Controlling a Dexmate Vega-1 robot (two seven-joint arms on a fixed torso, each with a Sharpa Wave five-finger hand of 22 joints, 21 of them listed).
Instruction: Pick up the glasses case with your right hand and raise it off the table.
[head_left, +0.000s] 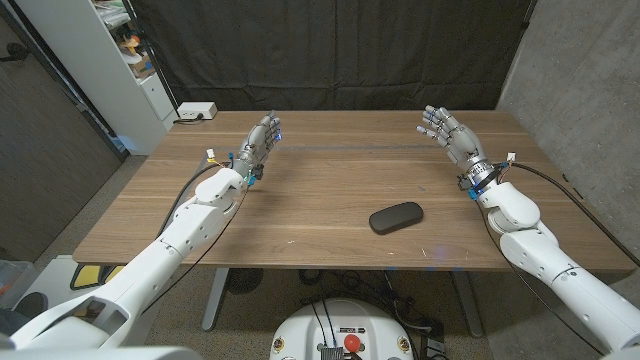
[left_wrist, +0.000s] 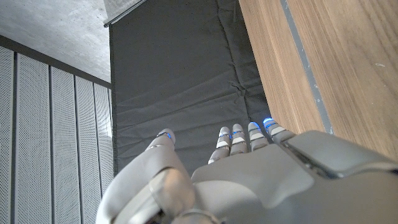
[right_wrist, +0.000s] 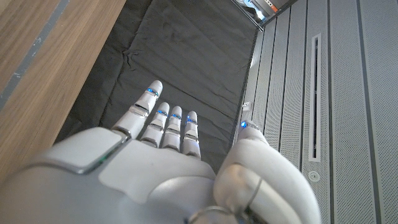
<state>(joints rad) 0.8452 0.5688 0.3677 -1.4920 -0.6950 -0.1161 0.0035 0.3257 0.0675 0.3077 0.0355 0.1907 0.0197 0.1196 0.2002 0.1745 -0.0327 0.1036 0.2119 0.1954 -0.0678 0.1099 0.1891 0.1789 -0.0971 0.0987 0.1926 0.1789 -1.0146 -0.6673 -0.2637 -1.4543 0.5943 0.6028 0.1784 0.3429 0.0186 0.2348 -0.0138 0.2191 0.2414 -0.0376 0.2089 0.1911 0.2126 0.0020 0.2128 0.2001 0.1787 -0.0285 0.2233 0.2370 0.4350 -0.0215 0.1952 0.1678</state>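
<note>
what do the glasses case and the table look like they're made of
The glasses case looks like a hard shell in dark matte plastic or leatherette: rounded edges and no glare, though it is too small to tell which. The table looks like wood or wood veneer with a satin finish: brown grain lines run along its top.

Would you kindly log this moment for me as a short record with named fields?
table: wooden, black curtain behind it
case: dark, oval, lying on the table toward the near edge, on the robot's right half
right hand: raised near the far right of the table, fingers apart, holding nothing, well clear of the case
left hand: raised over the far left of the table, fingers extended, holding nothing
other: small white box at the far left corner
task state: case not yet touched
</note>
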